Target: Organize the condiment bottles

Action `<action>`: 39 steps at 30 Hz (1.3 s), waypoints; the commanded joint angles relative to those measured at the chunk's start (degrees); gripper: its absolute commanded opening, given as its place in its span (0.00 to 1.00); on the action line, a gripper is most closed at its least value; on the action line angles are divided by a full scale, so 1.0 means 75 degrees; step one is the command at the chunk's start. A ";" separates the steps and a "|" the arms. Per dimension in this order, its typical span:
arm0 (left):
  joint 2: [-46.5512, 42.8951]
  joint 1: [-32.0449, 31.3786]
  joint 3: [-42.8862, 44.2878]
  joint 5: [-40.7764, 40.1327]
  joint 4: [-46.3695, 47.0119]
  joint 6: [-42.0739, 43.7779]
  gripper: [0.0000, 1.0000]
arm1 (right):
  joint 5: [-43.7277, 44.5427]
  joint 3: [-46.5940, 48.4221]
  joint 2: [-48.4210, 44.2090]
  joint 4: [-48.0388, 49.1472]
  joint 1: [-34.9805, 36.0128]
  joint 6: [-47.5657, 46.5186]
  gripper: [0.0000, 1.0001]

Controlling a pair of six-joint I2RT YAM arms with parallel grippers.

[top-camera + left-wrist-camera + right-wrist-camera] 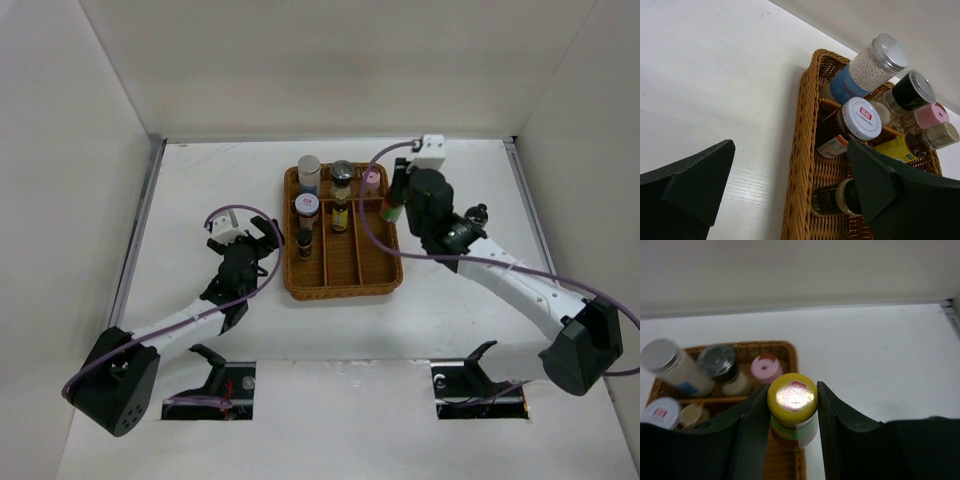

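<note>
My right gripper (398, 196) (792, 392) is shut on the yellow cap of the tall green bottle (792, 412) with the red label (392, 212), holding it over the right rim of the brown wicker tray (292, 285). In the tray stand a blue-label jar (308, 172), a black-cap jar (343, 175), a pink-cap jar (371, 180), a red-white-cap jar (306, 206), a yellow-label bottle (340, 213) and a small dark bottle (304, 240). My left gripper (256, 236) (790, 147) is open and empty beside the tray's left wall (802, 150).
A small dark bottle with a black cap (478, 213) stands on the table right of the tray, just behind my right arm. White walls close in the table on the left, back and right. The tray's front right compartment holds nothing.
</note>
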 commanded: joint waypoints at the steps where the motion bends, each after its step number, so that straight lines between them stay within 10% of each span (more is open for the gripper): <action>1: -0.0262 -0.0023 -0.0065 0.0048 0.0368 -0.0064 1.00 | -0.0034 -0.0115 -0.0446 0.0992 0.0871 0.0284 0.27; 11: -0.0227 -0.0023 -0.0065 0.0048 0.0379 -0.0064 1.00 | -0.0105 -0.0069 0.0115 0.1425 0.2667 0.0273 0.28; 28: -0.0133 0.0001 -0.0065 0.0048 0.0403 -0.0064 1.00 | 0.0083 -0.1405 0.0924 0.2668 0.3089 0.0308 0.34; 39: -0.0110 -0.0035 -0.0042 0.0048 0.0403 -0.0064 1.00 | 0.0258 -0.1593 0.0691 0.2586 0.3324 0.0273 0.81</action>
